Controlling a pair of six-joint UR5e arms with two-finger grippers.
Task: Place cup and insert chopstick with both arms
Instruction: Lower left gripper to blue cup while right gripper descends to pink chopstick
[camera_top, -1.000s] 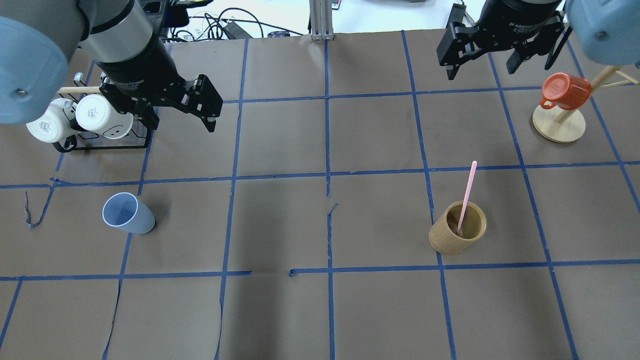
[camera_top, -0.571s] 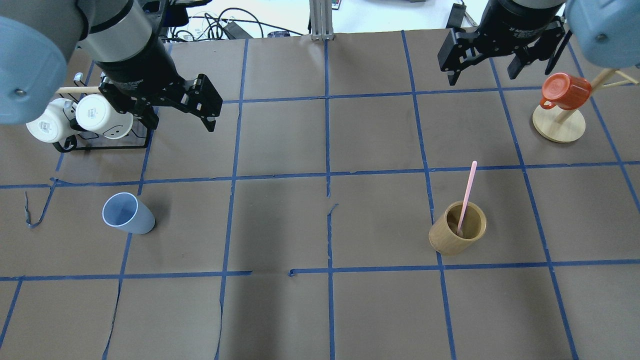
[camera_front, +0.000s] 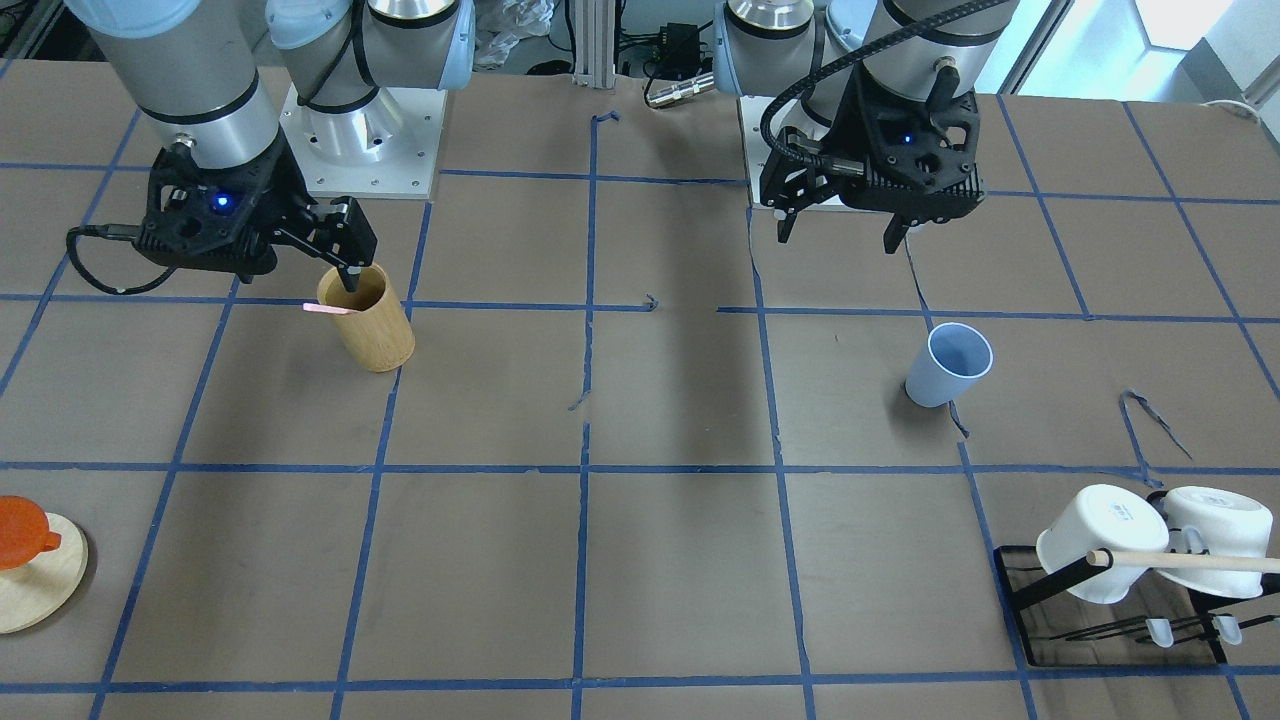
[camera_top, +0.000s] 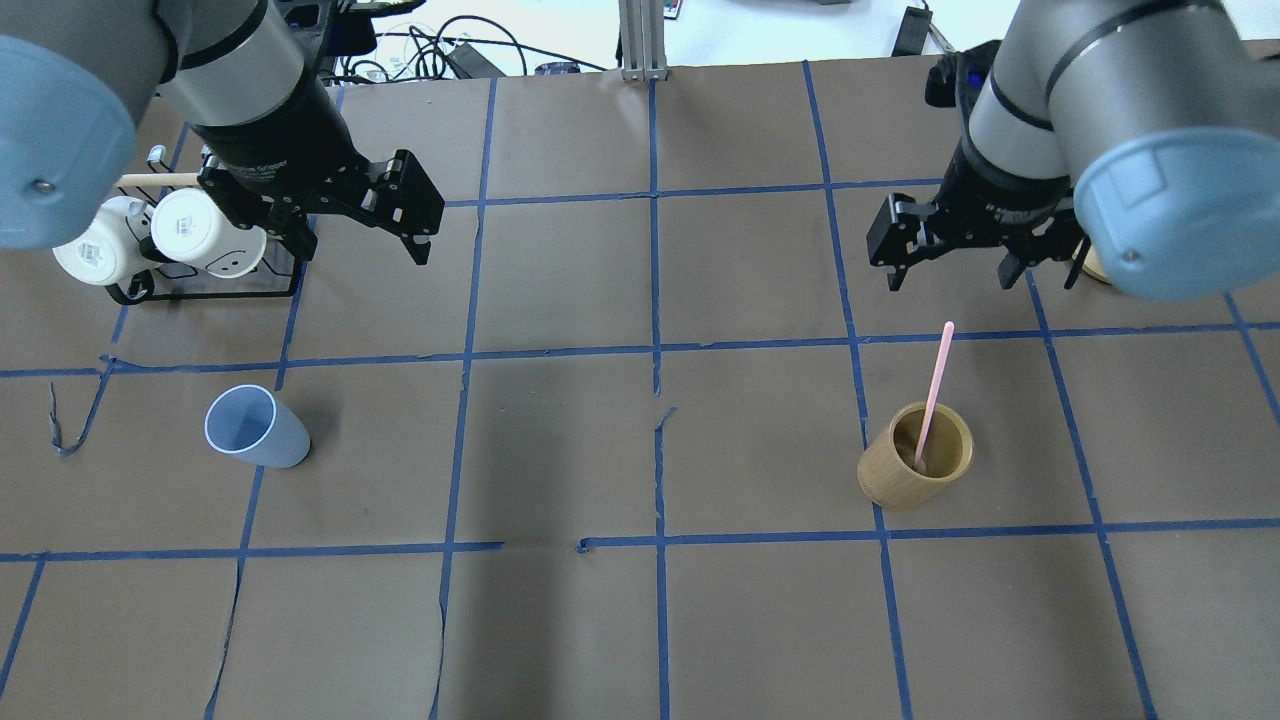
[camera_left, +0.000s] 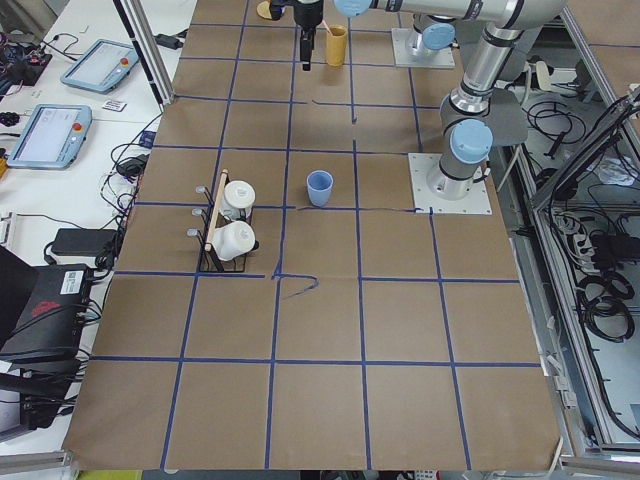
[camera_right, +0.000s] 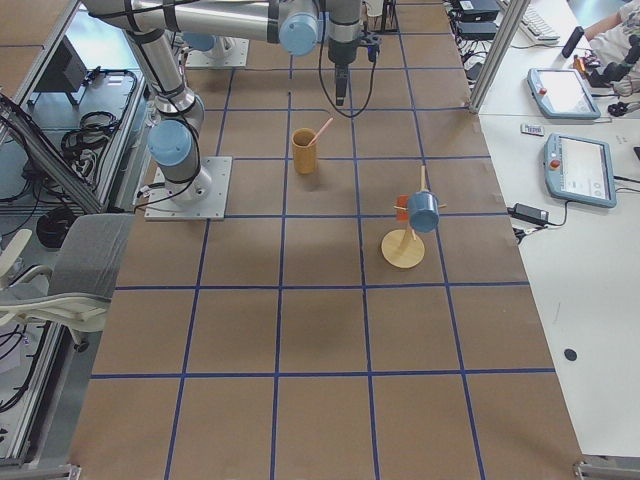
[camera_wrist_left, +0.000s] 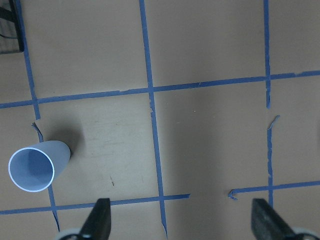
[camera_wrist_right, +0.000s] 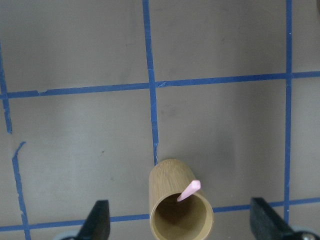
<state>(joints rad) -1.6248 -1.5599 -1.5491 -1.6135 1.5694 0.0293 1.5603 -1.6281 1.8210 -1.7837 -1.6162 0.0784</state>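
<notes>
Nothing grasped yet; judged to be the approach stage for both arms.

Standing upright, mouth up, on the robot's left half of the table (camera_top: 560, 300): the light-blue cup (camera_top: 255, 428), touched by nothing and with bare table all round, so easy to reach from above or from the side.

Well above it and nearer the middle of the table: the left gripper (camera_top: 362, 245), jaws spread wide and empty. In the left wrist view, cup off to the lower left, not between the fingers (camera_wrist_left: 97, 222); probably needs a shift to the left and a descent before any closing.

On the right half, leaning in the tan bamboo cylinder (camera_top: 900, 480): the pink chopstick (camera_top: 935, 385), lower end inside, upper end resting on the rim and tilted away from the robot. Propped that way, offers a free top end to pinch.

Hanging over that top end: the right gripper (camera_top: 950, 278), jaws apart, holding nothing. In the right wrist view, pink tip roughly midway between the 2 fingers (camera_wrist_right: 97, 222), which suggests alignment for a straight drop and pinch.

Likely risk: dragging or tipping the bamboo cylinder while lifting a thin, slanted stick.
</notes>
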